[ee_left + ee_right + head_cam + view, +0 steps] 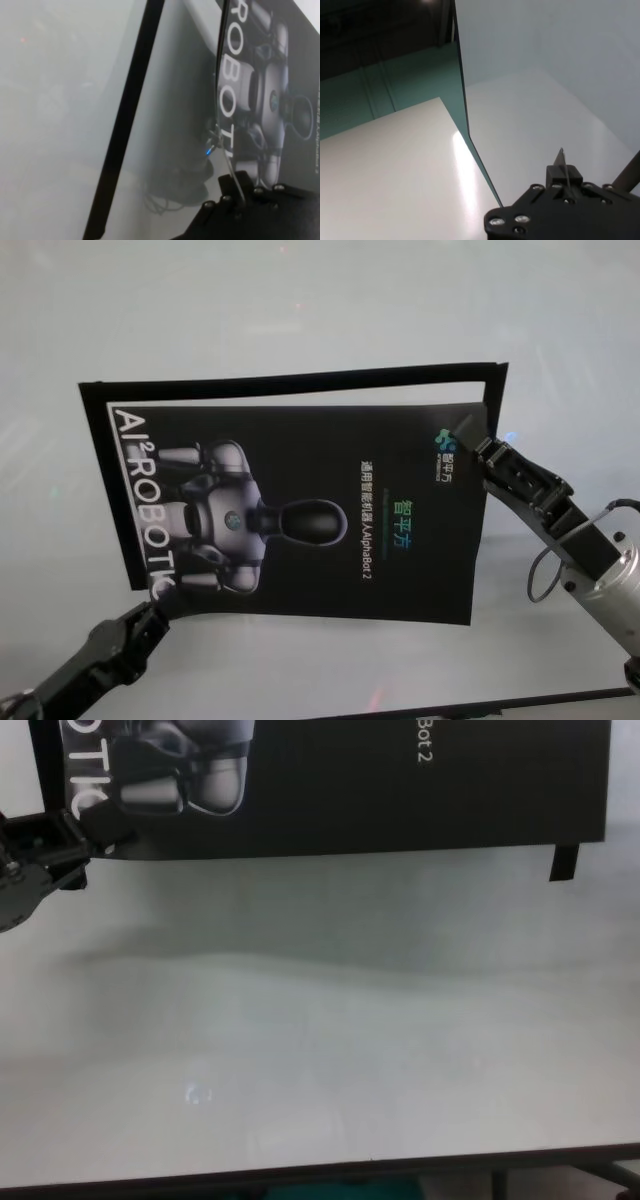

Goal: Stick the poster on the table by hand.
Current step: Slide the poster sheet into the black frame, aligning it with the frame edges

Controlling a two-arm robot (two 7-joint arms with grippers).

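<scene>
Head view: the poster [300, 510] hangs above the table [300, 320], left gripper [155, 608] and right gripper [478, 440] clamped on opposite corners.

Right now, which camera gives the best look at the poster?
The head view: the whole poster shows, held by the left gripper at a near corner and the right gripper at a far one. The chest view shows only its lower strip, the left wrist view part of the print, the right wrist view little but its thin edge.
</scene>
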